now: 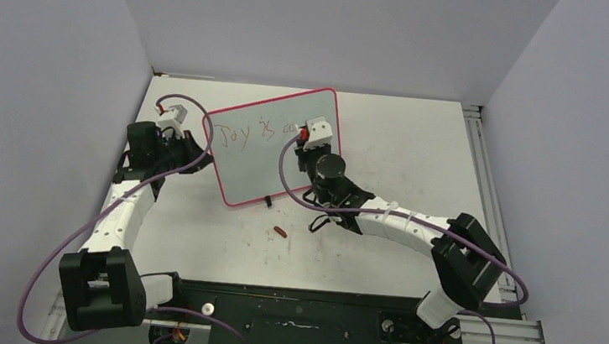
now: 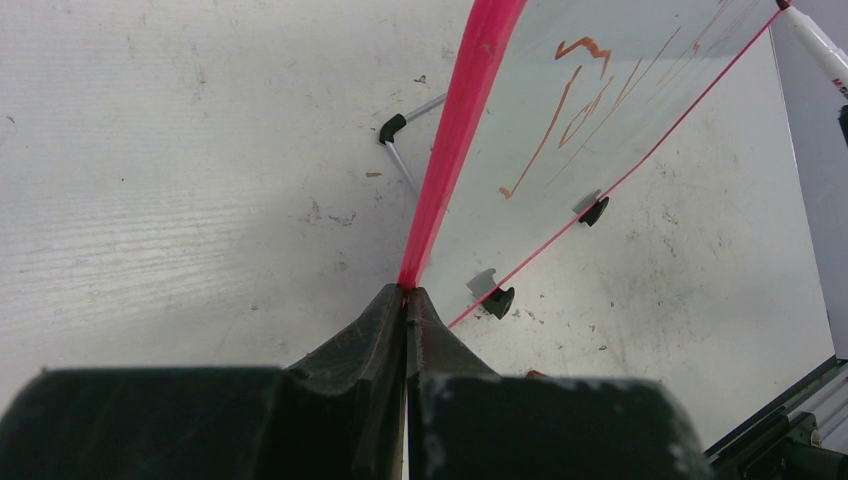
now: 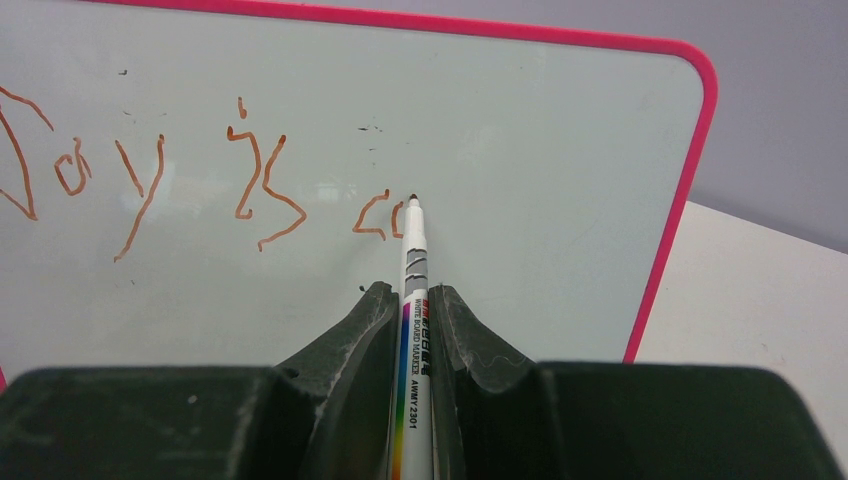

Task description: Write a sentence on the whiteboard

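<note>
Whiteboard (image 1: 261,172): stands propped and leaning back on the tabletop (image 1: 421,149), left of centre, set at an angle to the table edges; pink frame, rounded corners.
Feet (image 2: 497,300): two black clips on the lower edge, resting on the tabletop.
Stand leg (image 2: 400,125): thin wire with a black tip, on the back side of the board.
Sentence (image 3: 150,170): reddish-brown handwriting across the upper part of the board; reads "Joy is c" plus one further partial stroke.
Left gripper (image 2: 405,298): pinched tight on the pink left side edge of the board.
Right gripper (image 3: 410,300): clamped on the whiteboard marker (image 3: 414,255), barrel between the two fingers, tip pointing at the board.
Marker tip: sits at the top of the last stroke; contact with the surface cannot be told.
Reddish-brown piece (image 1: 279,232): small, lies on the tabletop in front of the board, apart from the board and from both arms.
</note>
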Controlling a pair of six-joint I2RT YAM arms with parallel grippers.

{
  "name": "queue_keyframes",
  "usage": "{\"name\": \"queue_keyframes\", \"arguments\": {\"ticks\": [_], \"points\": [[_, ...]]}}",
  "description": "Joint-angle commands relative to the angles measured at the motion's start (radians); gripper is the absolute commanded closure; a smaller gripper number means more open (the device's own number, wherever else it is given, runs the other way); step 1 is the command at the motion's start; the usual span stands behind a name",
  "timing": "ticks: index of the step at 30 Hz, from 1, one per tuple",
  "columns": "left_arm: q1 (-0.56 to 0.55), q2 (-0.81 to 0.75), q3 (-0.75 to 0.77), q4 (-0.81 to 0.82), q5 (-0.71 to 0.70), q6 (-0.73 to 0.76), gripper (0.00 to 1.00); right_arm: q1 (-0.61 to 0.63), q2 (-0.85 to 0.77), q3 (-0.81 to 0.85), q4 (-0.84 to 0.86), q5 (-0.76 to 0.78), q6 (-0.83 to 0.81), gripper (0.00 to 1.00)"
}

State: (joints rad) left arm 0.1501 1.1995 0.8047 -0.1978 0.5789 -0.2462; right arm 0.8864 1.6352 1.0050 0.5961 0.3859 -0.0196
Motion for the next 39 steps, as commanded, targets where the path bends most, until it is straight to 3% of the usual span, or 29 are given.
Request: {"name": "queue_keyframes", "arguments": {"ticks": [1,39], "points": [[-0.013,-0.023,0.034,0.004,0.003,0.017,1.00,0.000,-0.102,-0.022,0.023,0.022,-0.010,0.95],[-0.015,-0.018,0.036,0.003,0.009,0.018,1.00,-0.026,0.013,0.041,0.047,-0.025,-0.011,0.95]]}}
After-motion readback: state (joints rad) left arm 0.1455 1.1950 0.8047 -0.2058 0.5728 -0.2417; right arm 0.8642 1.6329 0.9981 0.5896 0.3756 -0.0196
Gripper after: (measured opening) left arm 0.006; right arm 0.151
